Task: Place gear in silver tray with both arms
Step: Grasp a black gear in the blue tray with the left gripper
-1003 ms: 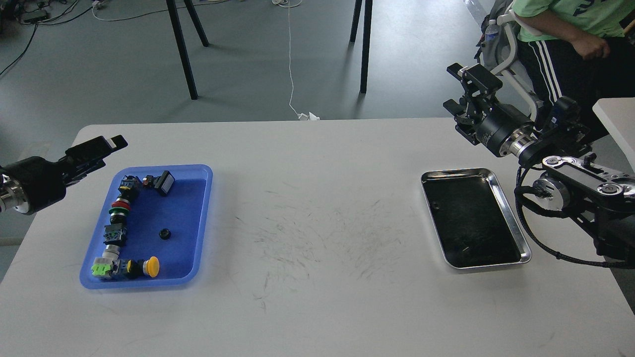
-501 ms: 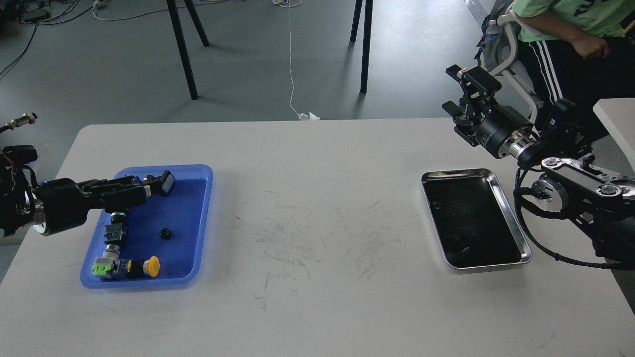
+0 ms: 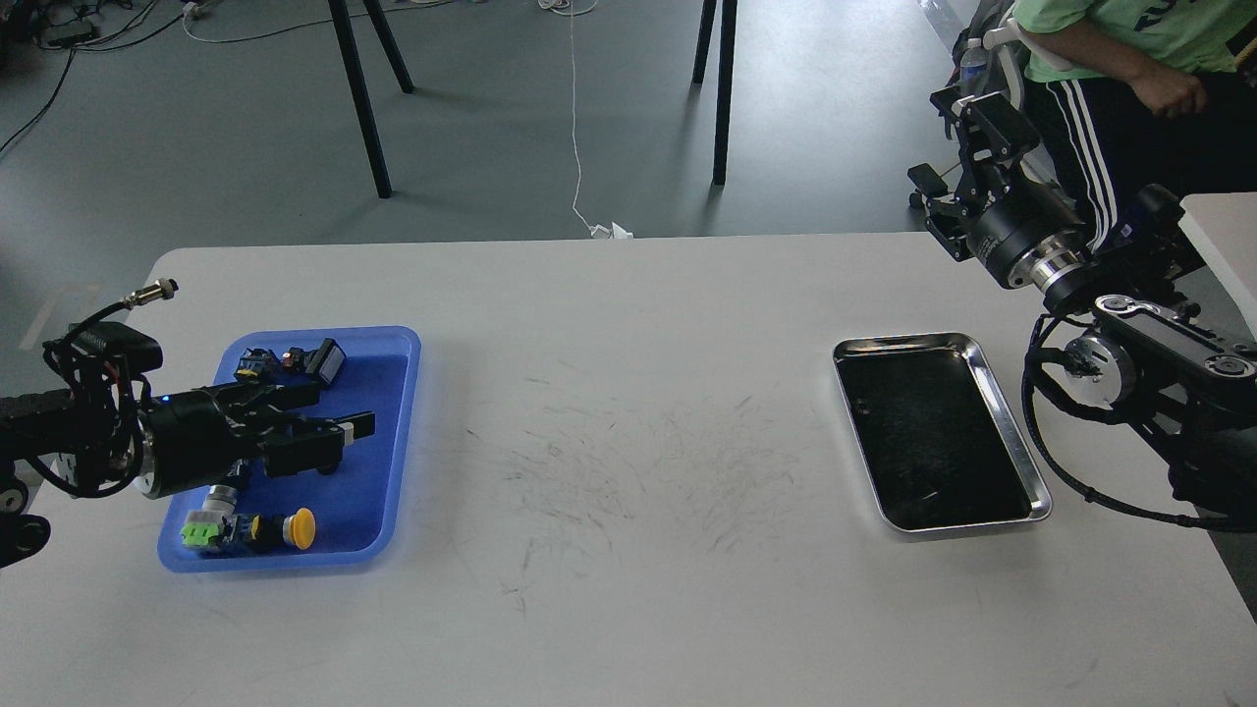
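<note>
Gear hidden beneath parted left claw point(image 3: 329, 422) over blue tray point(image 3: 398, 432); right claw point(image 3: 957, 137) spread, empty.

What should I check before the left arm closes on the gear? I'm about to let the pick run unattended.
1. Left pincer over the blue tray: ok.
2. Left pincer fingers apart: ok, open.
3. Gear between the fingers: cannot tell; the pincer hides that spot.
4. Silver tray free of parts: ok.
5. Right pincer clear of the silver tray: ok, raised beyond the table's far edge.
6. Yellow button part away from the left pincer: ok, nearer the tray's front rim.
</note>
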You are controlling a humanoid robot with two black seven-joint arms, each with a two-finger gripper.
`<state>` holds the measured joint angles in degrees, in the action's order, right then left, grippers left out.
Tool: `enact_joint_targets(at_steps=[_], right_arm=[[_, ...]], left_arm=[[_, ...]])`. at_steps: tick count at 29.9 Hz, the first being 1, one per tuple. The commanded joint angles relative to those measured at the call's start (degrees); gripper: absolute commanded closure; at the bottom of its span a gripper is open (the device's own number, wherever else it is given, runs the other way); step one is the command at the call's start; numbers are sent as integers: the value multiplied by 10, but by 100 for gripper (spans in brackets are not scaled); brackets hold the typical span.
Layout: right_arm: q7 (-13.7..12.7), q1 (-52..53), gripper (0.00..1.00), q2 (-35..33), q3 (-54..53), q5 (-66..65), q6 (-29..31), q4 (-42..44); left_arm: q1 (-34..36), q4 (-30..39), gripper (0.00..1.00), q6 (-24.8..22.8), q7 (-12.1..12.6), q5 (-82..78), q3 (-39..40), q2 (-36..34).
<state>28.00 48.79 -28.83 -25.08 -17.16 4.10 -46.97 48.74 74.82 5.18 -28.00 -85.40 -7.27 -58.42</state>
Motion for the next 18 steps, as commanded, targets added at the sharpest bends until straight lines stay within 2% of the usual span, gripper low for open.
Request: enact_joint_targets(at_steps=[1, 5, 9, 18], right_arm=[[0, 0, 6, 1, -7, 20, -19, 1], [0, 0, 6, 2, -21, 20, -30, 1], [0, 0, 6, 2, -30, 21, -31, 1], [0, -1, 6, 5, -36, 21, -38, 1]], left_arm=[[0, -12, 4, 16, 0, -17, -13, 14], [0, -34, 11, 23, 0, -17, -20, 29], [-1, -89, 13, 26, 0, -27, -38, 55], [-20, -122, 17, 67, 0, -67, -53, 71]])
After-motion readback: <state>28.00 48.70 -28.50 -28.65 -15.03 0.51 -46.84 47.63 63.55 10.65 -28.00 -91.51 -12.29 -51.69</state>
